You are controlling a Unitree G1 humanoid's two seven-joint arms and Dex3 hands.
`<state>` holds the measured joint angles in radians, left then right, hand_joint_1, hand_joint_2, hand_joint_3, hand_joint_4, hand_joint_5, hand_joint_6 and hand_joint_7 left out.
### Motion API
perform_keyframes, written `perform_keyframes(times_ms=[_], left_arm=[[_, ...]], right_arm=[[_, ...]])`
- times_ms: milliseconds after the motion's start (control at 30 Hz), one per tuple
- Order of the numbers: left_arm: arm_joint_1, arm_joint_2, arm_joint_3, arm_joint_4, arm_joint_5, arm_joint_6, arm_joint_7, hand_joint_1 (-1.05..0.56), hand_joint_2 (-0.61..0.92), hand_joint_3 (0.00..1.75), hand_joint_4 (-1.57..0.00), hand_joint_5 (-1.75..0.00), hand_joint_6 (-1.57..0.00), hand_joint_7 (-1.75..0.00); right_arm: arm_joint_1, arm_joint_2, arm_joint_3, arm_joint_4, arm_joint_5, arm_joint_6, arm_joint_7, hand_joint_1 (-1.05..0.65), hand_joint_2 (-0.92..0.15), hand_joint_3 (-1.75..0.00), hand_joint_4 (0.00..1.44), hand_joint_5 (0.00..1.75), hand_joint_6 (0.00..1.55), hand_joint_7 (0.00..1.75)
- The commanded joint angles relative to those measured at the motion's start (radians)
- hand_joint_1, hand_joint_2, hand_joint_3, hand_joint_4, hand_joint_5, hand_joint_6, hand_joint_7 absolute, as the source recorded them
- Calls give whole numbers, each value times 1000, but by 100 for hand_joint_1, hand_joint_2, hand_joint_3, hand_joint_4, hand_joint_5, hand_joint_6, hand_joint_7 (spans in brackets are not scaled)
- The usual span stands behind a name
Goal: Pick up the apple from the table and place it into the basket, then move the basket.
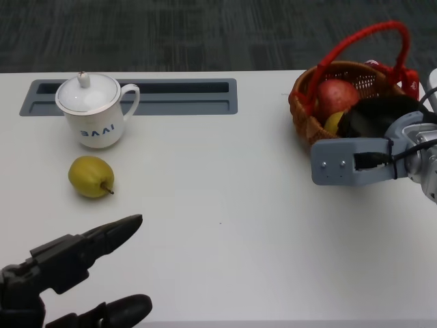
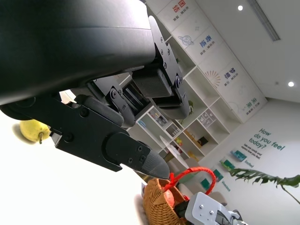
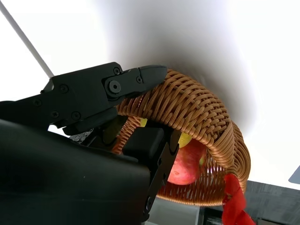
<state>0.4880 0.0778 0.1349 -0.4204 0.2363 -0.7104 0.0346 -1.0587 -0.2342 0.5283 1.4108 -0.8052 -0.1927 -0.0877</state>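
Note:
A red apple lies inside the wicker basket at the table's far right, next to a yellow fruit. The basket has a red handle. My right hand is at the basket's near side. In the right wrist view one finger lies along the outside of the wicker wall while other fingers reach inside beside the apple, so the hand grips the rim. My left hand hovers at the lower left, fingers apart and holding nothing.
A yellow-green fruit lies on the table at the left, ahead of my left hand. Behind it stands a white lidded mug, in front of a grey recessed slot. White tabletop stretches between the fruit and the basket.

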Motion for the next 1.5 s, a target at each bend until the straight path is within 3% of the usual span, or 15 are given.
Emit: perform_keyframes(times_ms=[33, 233, 367, 533, 833, 1167, 1500], left_arm=[[15, 1, 3, -20, 8, 9, -1, -53, 80, 0, -91, -1, -83, -1], [-17, 7, 3, 6, 7, 20, -2, -53, 80, 0, -92, -1, -84, -1], [-51, 14, -2, 24, 1, 30, -6, -52, 79, 0, -93, -1, -84, -1], [-110, 23, -2, 60, -3, 25, -3, -52, 79, 0, -94, -1, -85, 0], [-218, 38, -2, 159, -6, -19, 3, -52, 80, 0, -94, -1, -87, -1], [-270, 65, -12, 209, -44, -59, -9, -47, 78, 0, -95, -1, -87, -1], [-299, 81, -6, 229, -47, -87, -8, -47, 78, 0, -96, -1, -87, 0]], right_arm=[[21, 1, -15, -2, 13, 10, 1, -43, -85, -2, 86, 0, 78, 0], [18, 4, 2, -2, -8, -5, 27, -75, -80, 0, 41, 0, 43, 0], [3, 6, -16, -5, 14, -14, 54, -90, -82, -1, 29, 0, 31, 0], [-21, 5, -104, -13, 101, -49, 111, -90, -79, 0, 28, 0, 28, 0], [-119, -34, -110, -17, 100, -48, 166, -85, -80, 0, 28, 0, 25, 0], [-162, -86, -135, -21, 113, -69, 184, -74, -76, 0, 36, 2, 38, 3], [-137, -129, -172, -38, 161, -227, 176, -71, -72, 0, 48, 3, 45, 2]])
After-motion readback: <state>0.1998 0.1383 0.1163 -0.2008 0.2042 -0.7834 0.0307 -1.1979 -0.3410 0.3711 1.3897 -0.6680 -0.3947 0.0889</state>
